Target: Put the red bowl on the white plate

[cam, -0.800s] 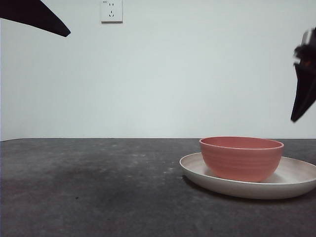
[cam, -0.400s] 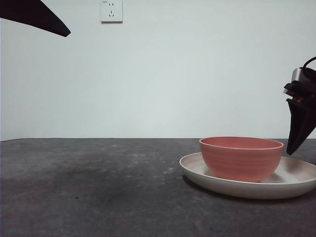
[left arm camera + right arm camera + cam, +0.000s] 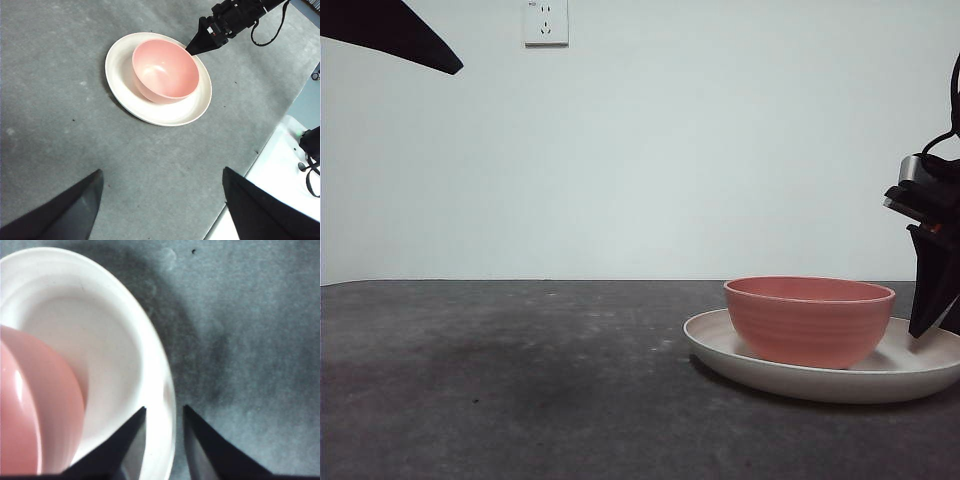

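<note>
The bowl (image 3: 809,320) looks smooth, with thin ridges on its side and a soft shine inside. The plate (image 3: 720,341) is smooth and a little shiny. The table (image 3: 500,390) is gray, dull and rough, with small specks. The wall (image 3: 700,150) is flat and dull.

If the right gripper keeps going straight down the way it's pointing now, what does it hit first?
Most likely the raised rim of the wide cream-white plate: the right gripper points down with that rim in the narrow gap between its jaws. The coral-red ridged bowl sits further in, off that line. Depth is hard to judge.
</note>
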